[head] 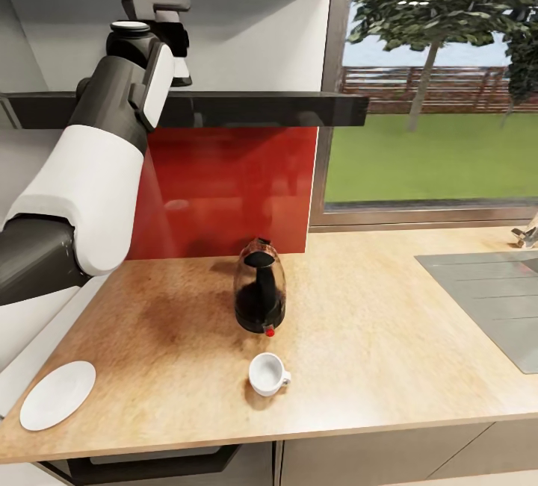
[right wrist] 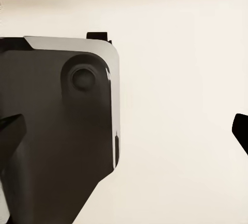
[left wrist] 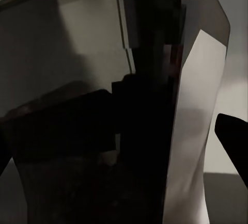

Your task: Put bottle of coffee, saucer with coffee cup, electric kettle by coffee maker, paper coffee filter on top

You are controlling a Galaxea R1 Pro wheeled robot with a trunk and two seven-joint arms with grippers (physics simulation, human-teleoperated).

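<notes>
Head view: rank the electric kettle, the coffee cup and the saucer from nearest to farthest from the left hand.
1. The electric kettle, mid-counter by the red panel, below the left hand, which is raised at shelf height.
2. The coffee cup, just in front of the kettle.
3. The saucer, at the countertop's front left corner, roughly level with the cup, so a close call.

kettle [head: 260, 289] upright behind cup [head: 267, 374]
</notes>
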